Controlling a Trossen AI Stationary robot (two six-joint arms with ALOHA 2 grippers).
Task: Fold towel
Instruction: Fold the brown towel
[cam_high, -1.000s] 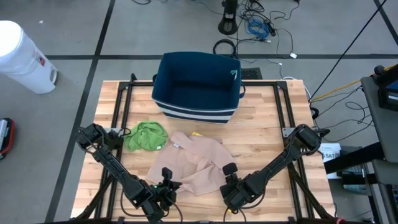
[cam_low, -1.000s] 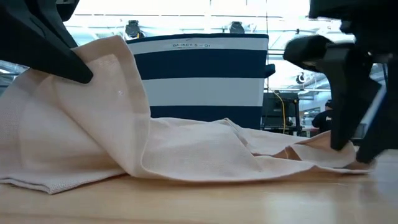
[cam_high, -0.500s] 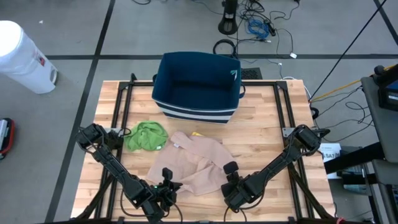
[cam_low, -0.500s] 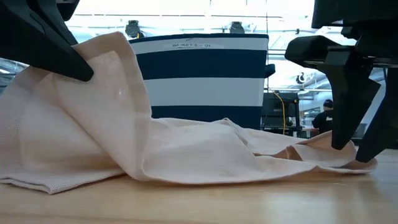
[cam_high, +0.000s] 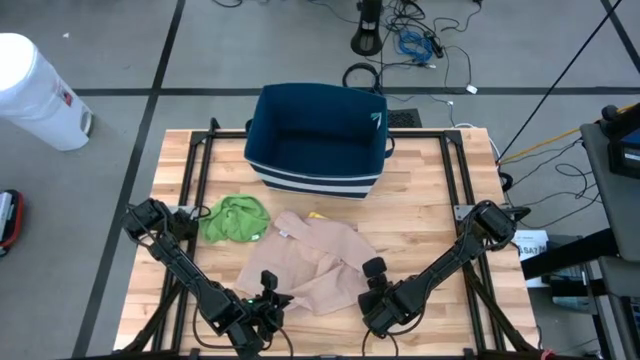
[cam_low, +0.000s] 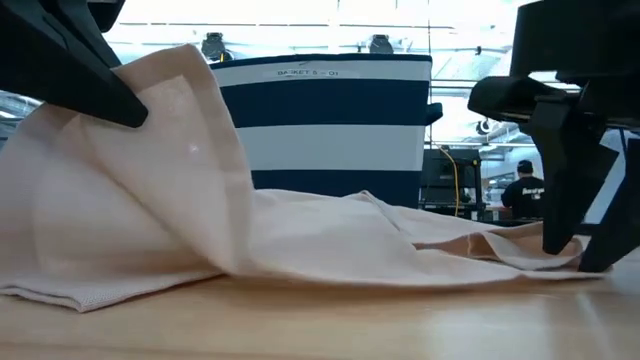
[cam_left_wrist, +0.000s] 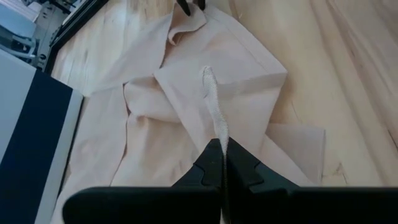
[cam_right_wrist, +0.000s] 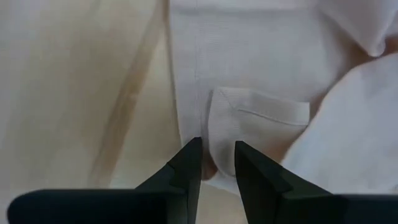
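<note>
I see the beige towel (cam_high: 305, 262) crumpled on the tabletop (cam_high: 420, 190) before the striped basket (cam_high: 318, 135). My left tool (cam_left_wrist: 222, 163) pinches its raised edge; my right tool (cam_right_wrist: 216, 163) straddles a corner fold, not yet gripping it.

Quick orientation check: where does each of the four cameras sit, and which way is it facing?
High: overhead, straight down on table, both arms, left gripper, right gripper.
Low: table height, looking across towel to striped basket; arms enter from above.
Left wrist: past shut fingers pinching towel edge.
Right wrist: fingers straddle a towel corner.
All share the towel.
</note>
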